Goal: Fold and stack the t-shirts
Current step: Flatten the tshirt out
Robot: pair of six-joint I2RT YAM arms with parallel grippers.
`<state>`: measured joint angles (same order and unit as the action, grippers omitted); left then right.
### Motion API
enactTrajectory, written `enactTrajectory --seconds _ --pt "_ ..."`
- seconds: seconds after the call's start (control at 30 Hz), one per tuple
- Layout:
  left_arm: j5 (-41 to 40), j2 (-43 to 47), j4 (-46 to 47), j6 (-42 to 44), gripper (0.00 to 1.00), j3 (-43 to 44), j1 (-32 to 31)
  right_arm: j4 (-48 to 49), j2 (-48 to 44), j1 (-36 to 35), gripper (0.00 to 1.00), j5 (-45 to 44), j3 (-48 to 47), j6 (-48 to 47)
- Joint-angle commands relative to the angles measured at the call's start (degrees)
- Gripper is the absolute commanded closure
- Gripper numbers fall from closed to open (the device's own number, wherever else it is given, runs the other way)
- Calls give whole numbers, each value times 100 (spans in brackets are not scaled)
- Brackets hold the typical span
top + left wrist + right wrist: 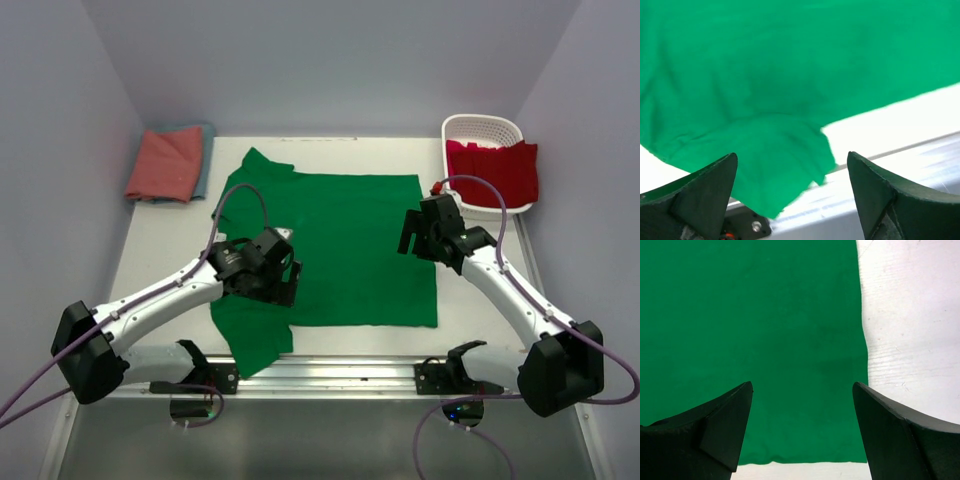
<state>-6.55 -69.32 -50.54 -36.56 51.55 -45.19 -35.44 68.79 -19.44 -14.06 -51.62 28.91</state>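
left gripper [284, 280] jaws wide apart with nothing between them, poised over the near-left part of the bright green short-sleeved cloth t-shirt [350, 240], close to where the near sleeve meets the body. left wrist view: both dark fingers [700, 195] frame that sleeve, whose tip hangs past the table edge over the silver metal rail [350, 372] at the near side. can't tell if the fingertips touch the cloth. right gripper [410, 235] also spread wide and empty, over the right edge of the green shirt about halfway up its side. right wrist view: the shirt's straight right edge runs up between the fingers, green on the left and bare white table [910, 330] on the right, with the near corner of the hem just in front of the fingers. the green shirt lies spread flat mid-table, mostly smooth, collar end to the left, hem to the right, second sleeve pointing to the far left. far-left corner: folded salmon-pink cloth t-shirt [165, 163] lying on top of a teal-blue cloth t-shirt [207, 150], only the blue edge showing. far-right corner: white plastic lattice basket [485, 128] with a bright red cloth t-shirt [495, 172] bunched inside and draped over its right rim.
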Motion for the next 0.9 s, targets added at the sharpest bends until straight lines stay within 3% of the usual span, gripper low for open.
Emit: enactTrajectory --seconds 0.0,0.1,0.3,0.47,0.7,0.87 --pt "-128 -266 -938 6 8 619 -341 -130 -173 -95 16 123 -103 89" --pt "310 -424 -1141 420 16 549 -394 -139 -226 -95 16 88 -60 54" --pt "276 -442 -1817 562 33 391 -482 -156 -296 -95 16 18 64 10" --pt "628 -433 -1907 395 37 75 -1035 -156 -314 -86 15 -61 90 -17" --pt "1313 -872 -1521 272 37 -488 -1914 -735 178 -95 12 -931 -120 535" --pt "1323 -1285 -1344 368 36 -681 -2354 -579 275 -95 12 -686 186 880"
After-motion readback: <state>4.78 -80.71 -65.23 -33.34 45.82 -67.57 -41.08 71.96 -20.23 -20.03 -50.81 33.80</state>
